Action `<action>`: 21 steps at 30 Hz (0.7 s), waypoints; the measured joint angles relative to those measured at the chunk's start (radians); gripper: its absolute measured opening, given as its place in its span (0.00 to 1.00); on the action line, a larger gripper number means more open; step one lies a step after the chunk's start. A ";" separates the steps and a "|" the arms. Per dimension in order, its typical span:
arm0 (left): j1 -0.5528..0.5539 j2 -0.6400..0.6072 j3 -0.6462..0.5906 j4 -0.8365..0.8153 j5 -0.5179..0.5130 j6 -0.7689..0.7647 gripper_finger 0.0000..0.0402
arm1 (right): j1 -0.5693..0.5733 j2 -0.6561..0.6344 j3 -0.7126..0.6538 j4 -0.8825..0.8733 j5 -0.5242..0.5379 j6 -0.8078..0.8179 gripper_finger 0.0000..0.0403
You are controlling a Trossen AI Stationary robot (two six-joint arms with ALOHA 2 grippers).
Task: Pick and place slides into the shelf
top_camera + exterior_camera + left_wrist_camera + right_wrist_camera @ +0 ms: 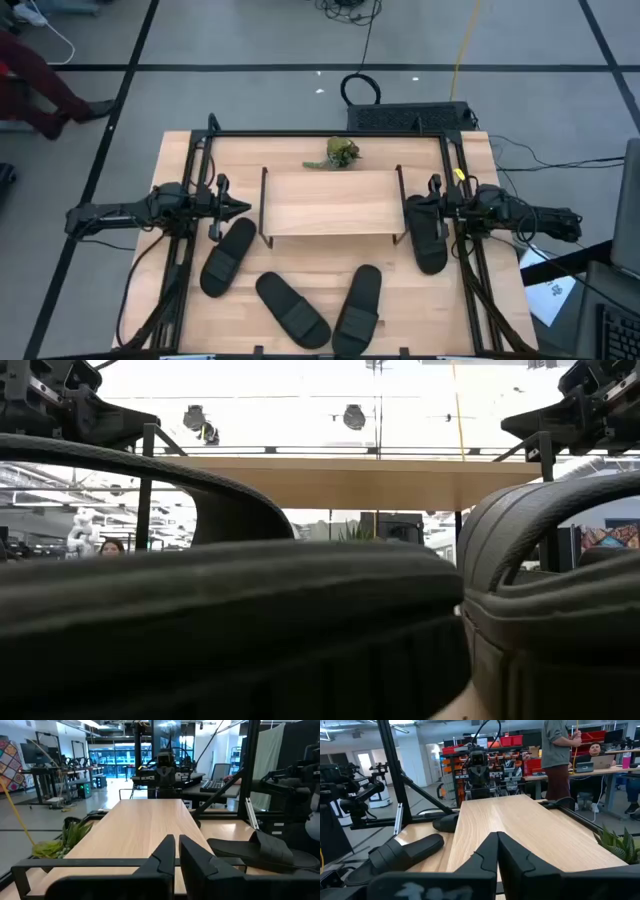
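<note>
The shelf (330, 203) stands mid-table, its light wood top board also showing in the low view (370, 480). Four black slides lie flat on the table: one left of the shelf (228, 256), two in front of it (292, 309) (360, 305), and one at its right end (427, 233). My left gripper (240, 207) is shut and empty at the shelf's left end, level with the top board (177, 845). My right gripper (418, 205) is shut and empty at the shelf's right end (497, 842), above the right slide's far end (405, 851).
A small green plant (340, 153) lies behind the shelf. The table's black frame rails (190, 250) (470, 260) run along both sides. In the low view two slides (230, 630) (550, 610) fill the foreground. People stand beyond the table (560, 755) (40, 90).
</note>
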 joint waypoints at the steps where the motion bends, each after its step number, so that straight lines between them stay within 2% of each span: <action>1: 0.000 0.000 0.000 0.000 0.000 0.000 0.04 | 0.000 0.000 0.000 0.000 0.000 0.000 0.00; 7: 0.000 0.000 0.000 0.000 0.000 0.000 0.00 | 0.000 0.000 0.000 0.000 0.000 0.000 0.00; 16: 0.000 0.000 0.000 0.000 0.000 0.000 0.06 | 0.000 0.000 0.000 0.000 0.000 0.000 0.00; 21: 0.000 0.000 0.000 0.000 0.000 0.000 0.05 | 0.000 0.000 0.000 0.000 0.000 0.000 0.00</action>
